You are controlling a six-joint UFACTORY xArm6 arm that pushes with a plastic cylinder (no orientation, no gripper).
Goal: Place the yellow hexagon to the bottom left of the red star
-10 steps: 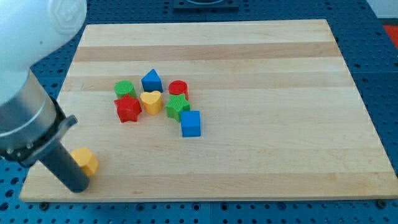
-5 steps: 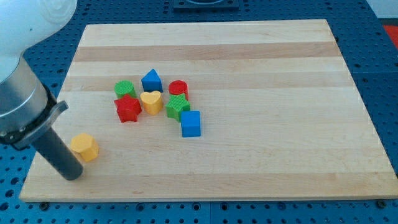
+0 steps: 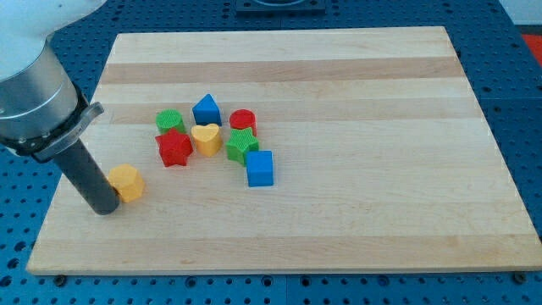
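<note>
The yellow hexagon (image 3: pixel 126 181) lies on the wooden board (image 3: pixel 356 195) at the view's left, below and left of the red star (image 3: pixel 174 148), with a gap between them. My tip (image 3: pixel 104 207) rests on the board just left of and below the hexagon, touching or almost touching its left side. The rod rises up and to the left out of view.
A cluster sits above or right of the red star: green cylinder (image 3: pixel 169 120), blue triangular block (image 3: pixel 206 108), red cylinder (image 3: pixel 243 121), yellow heart (image 3: pixel 205 138), green star (image 3: pixel 241 146), blue cube (image 3: pixel 260 168). The board's left edge is close to my tip.
My tip has moved up the view along the left side, and the yellow hexagon has slid up and slightly right, closer to the red star.
</note>
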